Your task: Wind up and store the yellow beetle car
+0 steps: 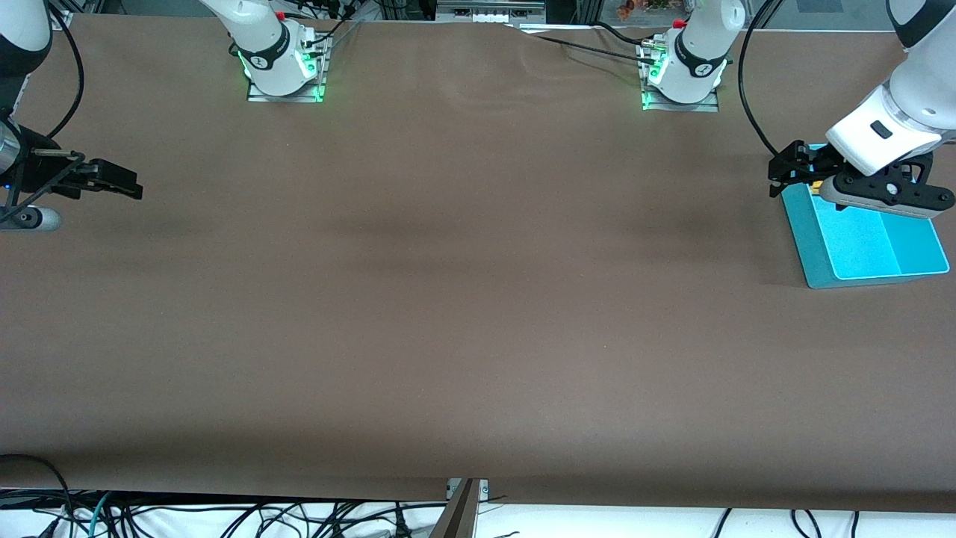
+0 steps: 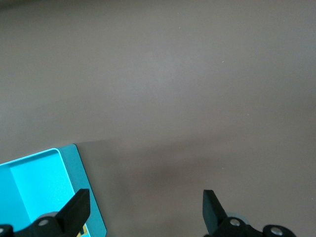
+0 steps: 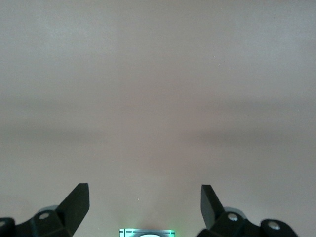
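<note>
yellow beetle car [image 1: 817, 184] in turquoise bin [image 1: 814, 246] under spread left gripper [image 1: 784, 173], right gripper [image 1: 119, 181] spread, waiting

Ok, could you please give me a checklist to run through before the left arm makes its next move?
1. Left gripper open and holding nothing: ok.
2. Yellow beetle car in the turquoise bin: ok, a yellow sliver shows inside, mostly hidden under the gripper.
3. Car wound: cannot tell.
4. Left gripper clear of the bin's wall: cannot tell.
5. Right gripper open, waiting over the table at the right arm's end: ok.
</note>
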Robot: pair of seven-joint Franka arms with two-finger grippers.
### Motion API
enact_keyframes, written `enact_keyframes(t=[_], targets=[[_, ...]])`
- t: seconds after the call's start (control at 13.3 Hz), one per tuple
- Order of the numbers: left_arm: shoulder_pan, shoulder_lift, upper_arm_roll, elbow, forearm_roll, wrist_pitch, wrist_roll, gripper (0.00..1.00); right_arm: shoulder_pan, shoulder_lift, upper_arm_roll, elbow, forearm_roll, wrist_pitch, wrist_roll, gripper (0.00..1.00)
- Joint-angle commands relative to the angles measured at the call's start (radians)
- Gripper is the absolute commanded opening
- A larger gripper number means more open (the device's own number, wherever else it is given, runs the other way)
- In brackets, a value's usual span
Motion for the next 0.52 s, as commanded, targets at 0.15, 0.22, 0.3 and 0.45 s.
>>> enact_keyframes(t=[0.15, 0.22, 0.3, 0.45], targets=[[0.001, 0.018, 0.045, 0.006, 0.013, -0.017, -0.021, 1.00, 0.002, 0.005, -0.004, 0.019, 0.007, -0.005, 0.009, 1.00], [0.001, 0.019, 0.047, 0.003, 0.013, -0.019, -0.032, 1.00, 0.001, 0.006, -0.002, 0.019, 0.007, -0.005, 0.009, 1.00], [0.001, 0.019, 0.047, 0.005, 0.013, -0.020, -0.036, 1.00, 0.001, 0.006, -0.002, 0.019, 0.007, -0.005, 0.009, 1.00], [-0.001, 0.018, 0.045, 0.014, 0.010, -0.020, -0.068, 1.00, 0.002, 0.005, -0.002, 0.019, 0.006, -0.005, 0.009, 1.00]])
